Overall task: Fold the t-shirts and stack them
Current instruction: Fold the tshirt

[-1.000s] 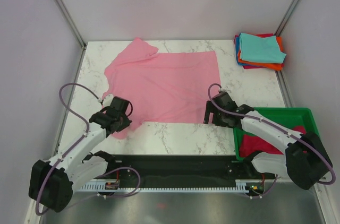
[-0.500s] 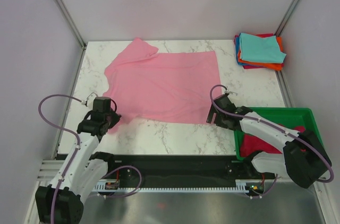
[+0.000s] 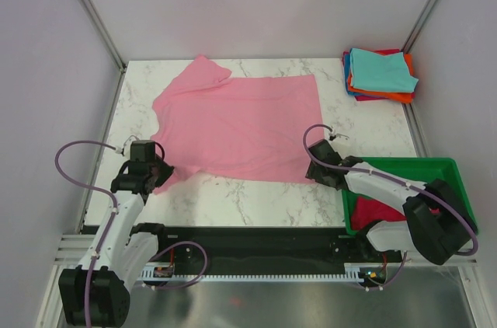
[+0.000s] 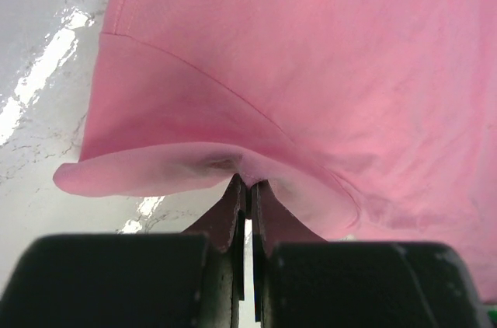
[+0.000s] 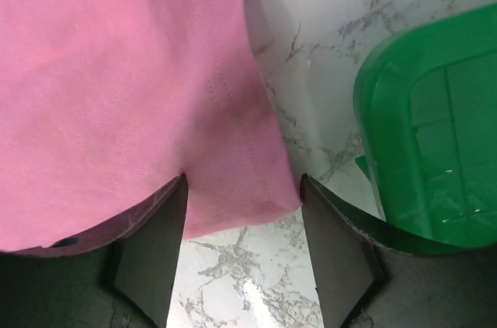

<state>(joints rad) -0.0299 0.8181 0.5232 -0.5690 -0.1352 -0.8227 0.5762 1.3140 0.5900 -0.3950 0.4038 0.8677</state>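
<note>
My left gripper (image 4: 248, 188) is clamped on the near left edge of the pink t-shirt (image 3: 241, 122), with a fold of cloth pinched between its closed jaws. My right gripper (image 5: 242, 196) has its jaws apart, straddling the shirt's near right hem corner, just left of the green bin (image 5: 435, 110). The shirt lies spread on the table (image 3: 256, 200). The folded shirts (image 3: 380, 74) sit stacked at the far right.

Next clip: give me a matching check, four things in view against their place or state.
1 pink t-shirt
2 folded stack
3 green bin
4 left hand

A far right corner
B shut on the shirt's near left edge
C spread flat in the middle
D near right side

Pairs: 1-C, 2-A, 3-D, 4-B
</note>
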